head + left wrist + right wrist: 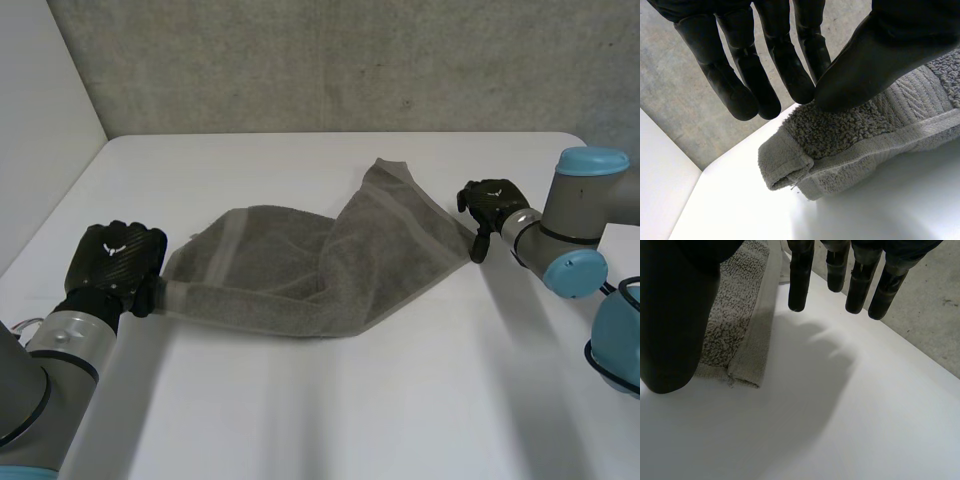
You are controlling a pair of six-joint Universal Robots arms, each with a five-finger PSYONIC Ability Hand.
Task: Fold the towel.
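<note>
A grey towel lies stretched across the white table, with a twisted fold rising near its middle. My left hand is at the towel's left corner. In the left wrist view that hand has its thumb pressed on the towel corner against the fingertips, pinching it. My right hand is at the towel's right corner. In the right wrist view that hand has its fingers straight and spread above the table. The towel corner lies flat beside the thumb, not gripped.
A concrete wall runs behind the table and a white panel stands at the left. The table's far edge lies beyond the towel. Bare tabletop spreads in front of the towel.
</note>
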